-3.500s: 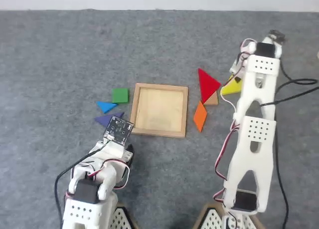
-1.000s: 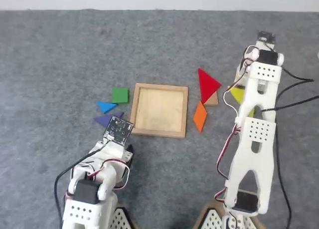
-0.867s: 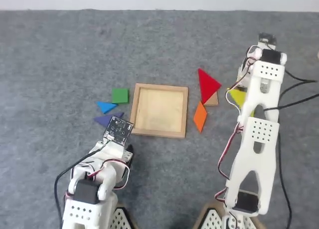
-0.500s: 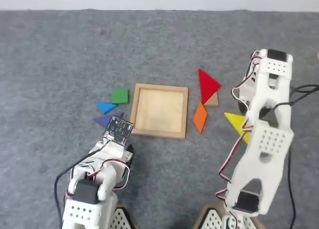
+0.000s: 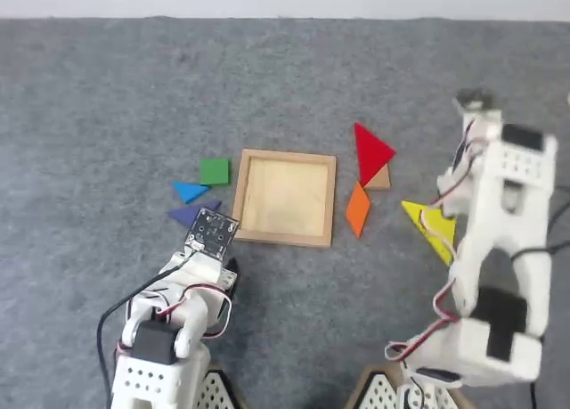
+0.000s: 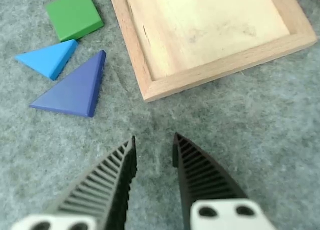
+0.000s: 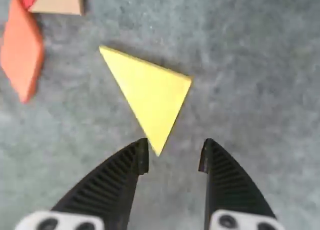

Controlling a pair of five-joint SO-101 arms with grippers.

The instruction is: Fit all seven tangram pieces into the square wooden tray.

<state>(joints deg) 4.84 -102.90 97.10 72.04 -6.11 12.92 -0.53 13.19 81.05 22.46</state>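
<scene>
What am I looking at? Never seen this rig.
A left arm and right arm at a grey table. The high view looks down; each wrist view rides on one arm, behind its fingers. The wooden tray is empty. On one side lie a green square, light blue triangle and dark blue triangle; on the other a red triangle, tan triangle, orange parallelogram and yellow triangle. The left fingers are open near the tray's corner; the right fingers are open at the yellow triangle's tip. Nothing is held.

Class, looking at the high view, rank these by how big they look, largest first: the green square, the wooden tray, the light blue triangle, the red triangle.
1. wooden tray
2. red triangle
3. green square
4. light blue triangle
All lie flat alike, so the order holds.
</scene>
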